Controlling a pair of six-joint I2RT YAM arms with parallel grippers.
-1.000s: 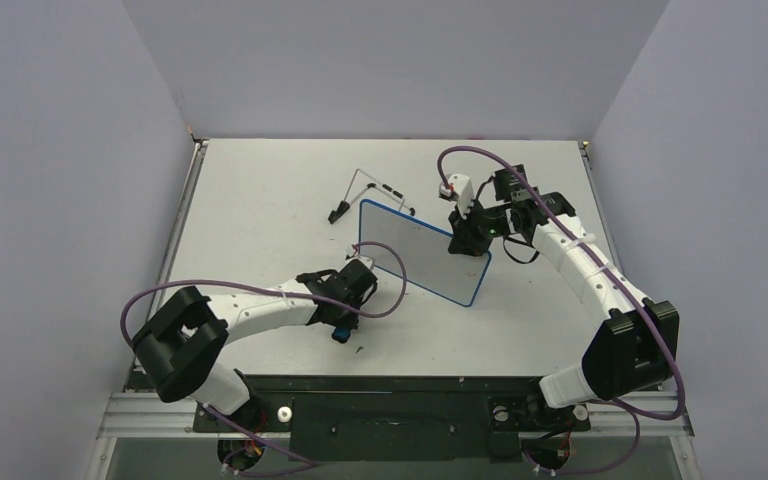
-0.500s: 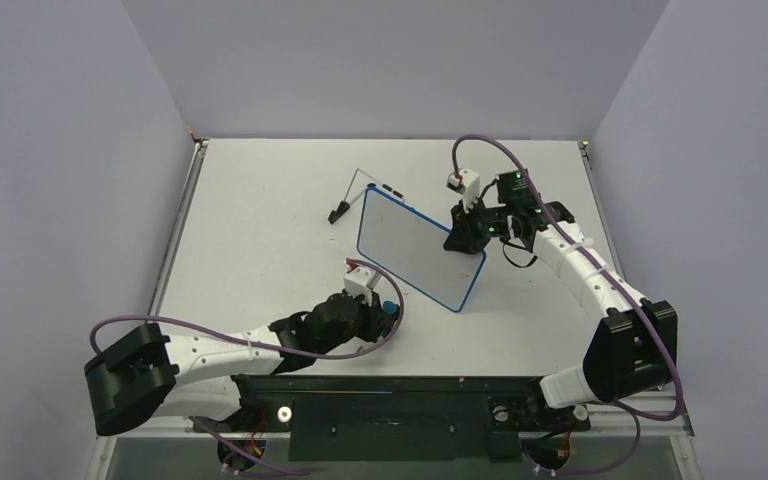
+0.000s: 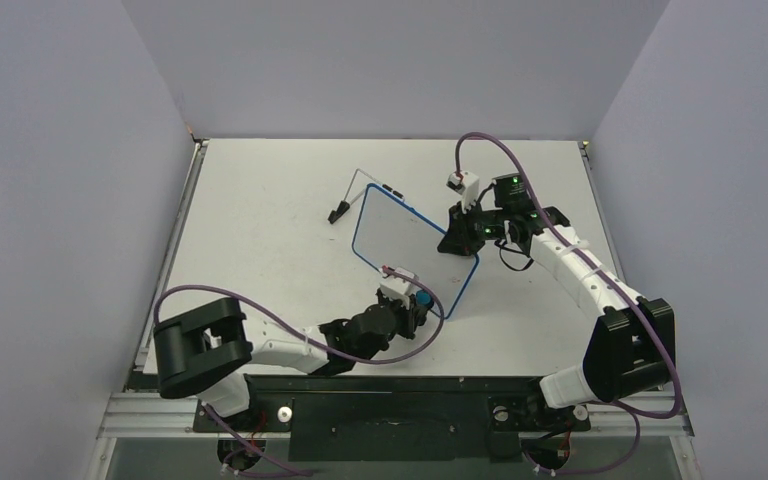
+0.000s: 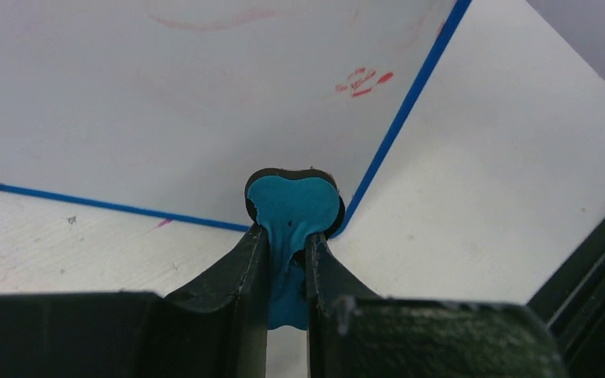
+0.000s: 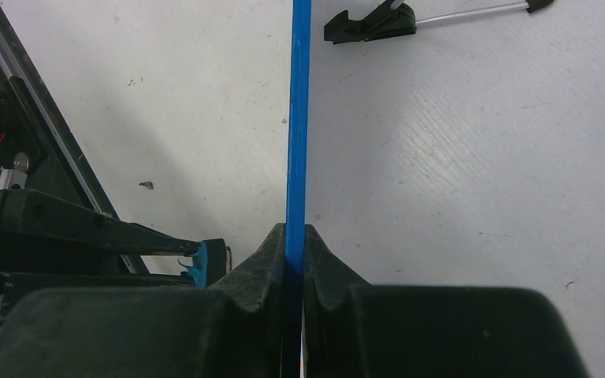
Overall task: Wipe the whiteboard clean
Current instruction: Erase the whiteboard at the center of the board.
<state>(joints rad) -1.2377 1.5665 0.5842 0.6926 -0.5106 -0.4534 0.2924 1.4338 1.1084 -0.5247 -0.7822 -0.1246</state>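
The left hand point(image 3: 415, 303), shut tight on the blue eraser point(image 4: 293, 203), has swung in from 8 o'clock to the 6 o'clock corner of the whiteboard point(image 3: 405, 240), which sits mid tabletop point(image 3: 260, 200). The right hand point(image 3: 457, 240) still pinches its 3 o'clock rim. Red smudges point(image 4: 361, 80) remain, so wiping looks imminent.

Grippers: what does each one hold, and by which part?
Left gripper pinches the blue eraser by its near end; right gripper clamps the whiteboard on its blue edge.

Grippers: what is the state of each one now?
Left gripper: closed on the eraser.
Right gripper: closed on the whiteboard, at its rim.
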